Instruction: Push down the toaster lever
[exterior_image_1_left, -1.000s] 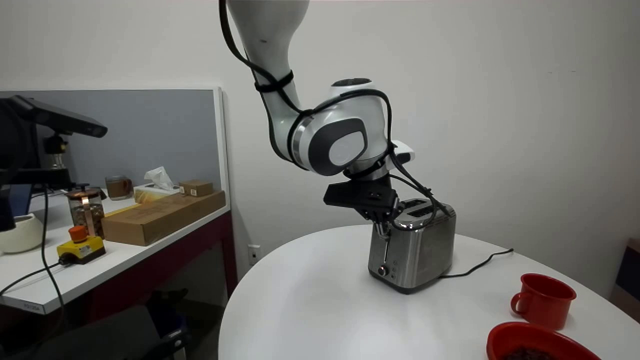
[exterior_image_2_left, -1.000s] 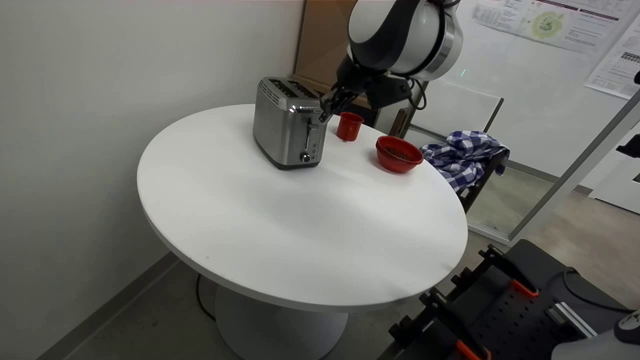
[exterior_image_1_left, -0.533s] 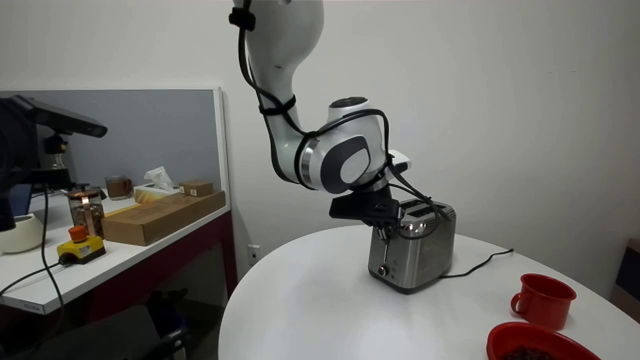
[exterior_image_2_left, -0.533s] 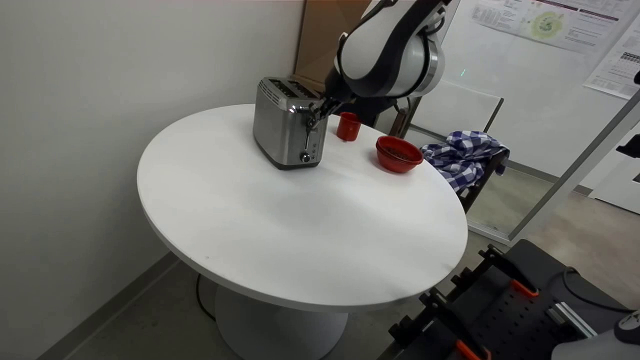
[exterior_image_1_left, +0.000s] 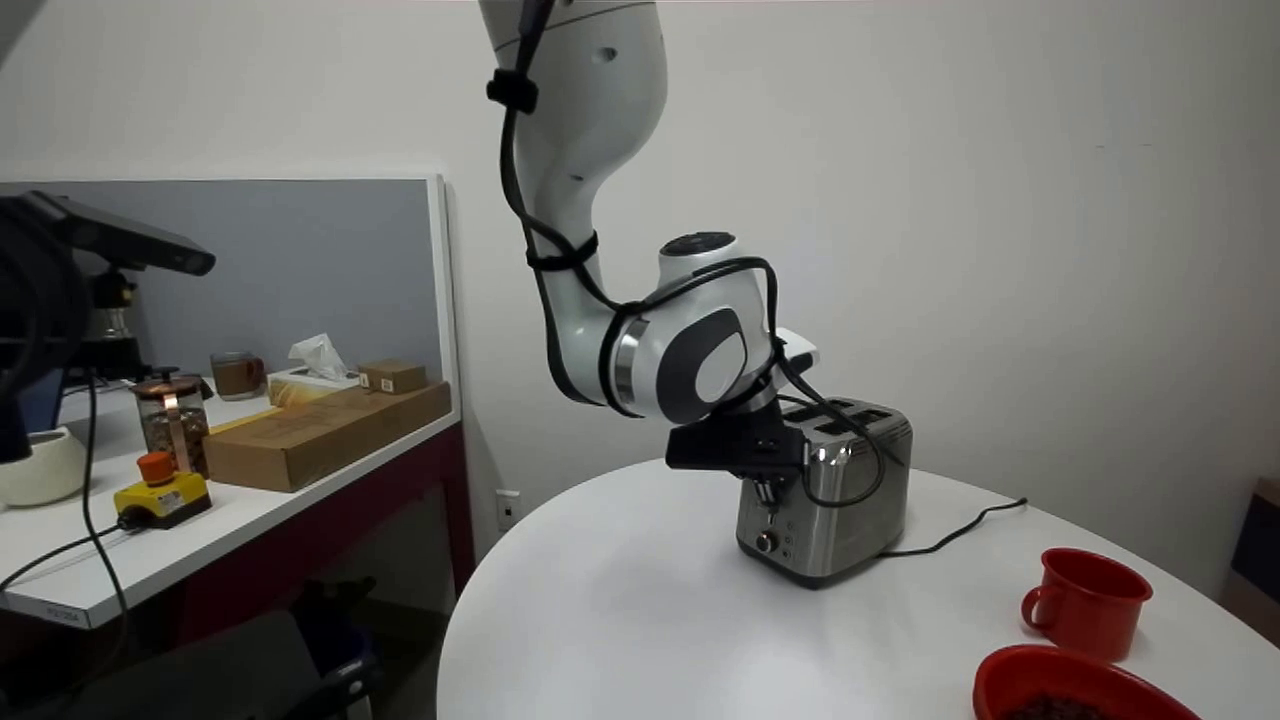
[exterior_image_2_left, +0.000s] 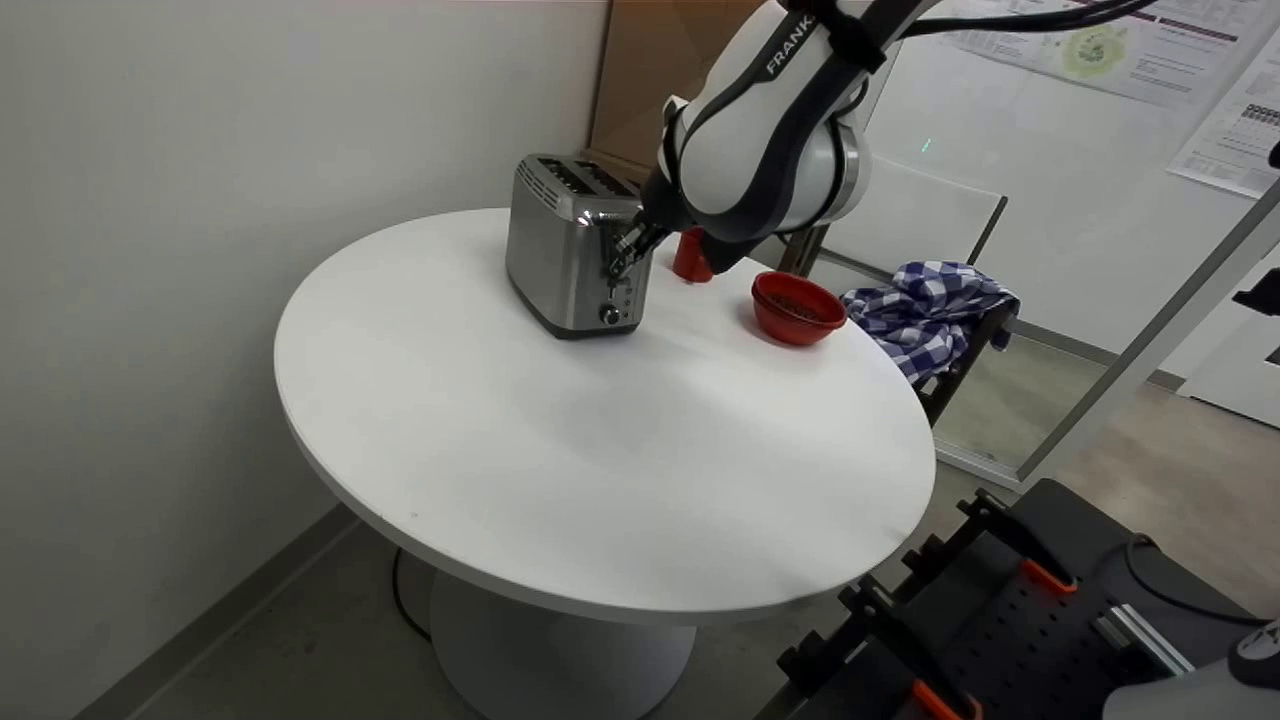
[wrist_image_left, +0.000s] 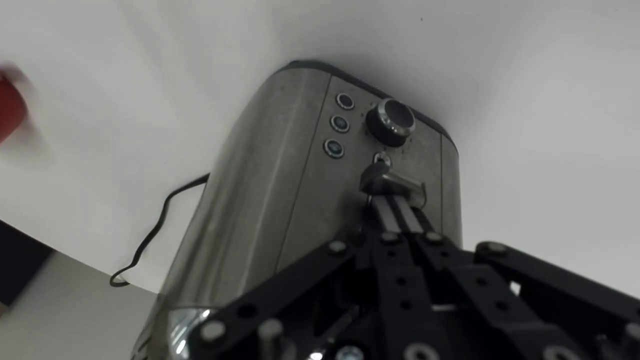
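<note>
The silver toaster stands upright on the round white table; it shows in both exterior views and in the wrist view. Its lever sits low on the end face, just above the black dial. My gripper is shut, with its two fingertips side by side and nothing between them. The tips are against the lever's upper side and hide part of it. In both exterior views the gripper points down at the toaster's end face and mostly covers the lever.
A red mug and a red bowl with dark contents stand on the table beside the toaster. The toaster's black cord lies on the table. A wall is behind the toaster.
My gripper has moved down along the toaster's end face, from near the top to low above the dial. The lever has gone down with it. The toaster has stayed in place.
</note>
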